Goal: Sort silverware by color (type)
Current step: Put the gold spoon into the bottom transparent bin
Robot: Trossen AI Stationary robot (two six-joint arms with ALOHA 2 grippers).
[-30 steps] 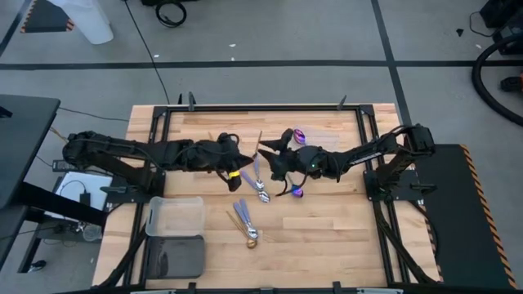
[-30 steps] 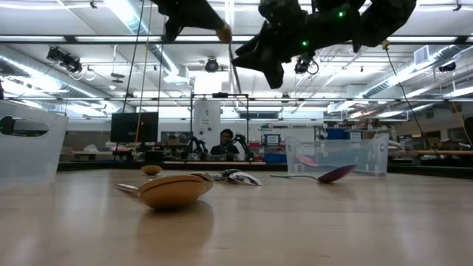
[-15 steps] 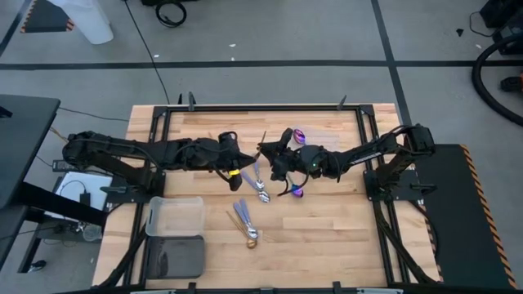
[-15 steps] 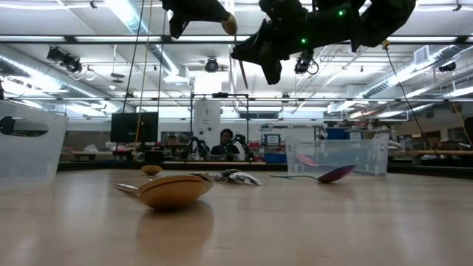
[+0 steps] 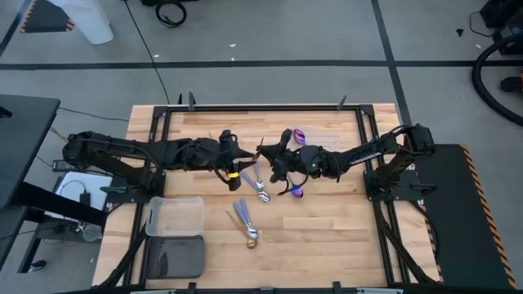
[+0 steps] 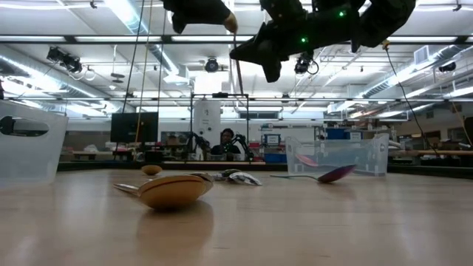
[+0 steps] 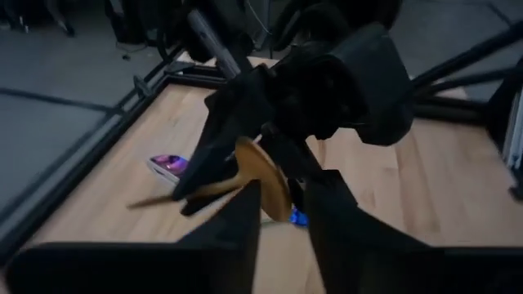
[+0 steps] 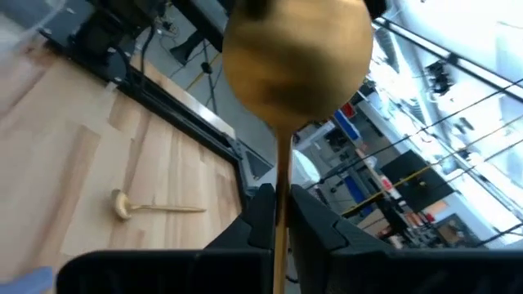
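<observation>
A gold spoon [image 8: 294, 57] of the silverware stands upright in the air above the table's middle, bowl up. Its thin handle [image 6: 238, 77] hangs down. My right gripper [image 8: 282, 214] reaches in from the table's right and is shut on the handle. My left gripper [image 7: 286, 204] comes from the left and is open, its fingers on either side of the spoon's bowl [image 7: 263, 178]. More silverware lies on the table: silver spoons [image 5: 260, 189], a gold spoon [image 5: 252, 238] and an iridescent purple one [image 5: 297, 192]. My right gripper pinches the gold spoon's handle [image 8: 283, 184] between its two fingers, a little below the bowl. The fingers come in level from the table's right and lie across the handle. The spoon is lifted clear and upright. My left gripper: whether a finger [image 7: 241, 214] touches the bowl, I cannot tell.
A clear container [image 5: 174, 216] and a dark tray [image 5: 174, 255] stand at the near left. Another clear container [image 6: 336, 155] holding a purple spoon stands toward the far right. One gold spoon [image 8: 155, 208] lies alone on the wood. Black frame rails edge the table.
My right gripper has shut on the gold spoon's handle. The handle swung a little aslant and now hangs straight down again. Neither arm has shifted its place, and the spoon stays aloft between the two grippers.
</observation>
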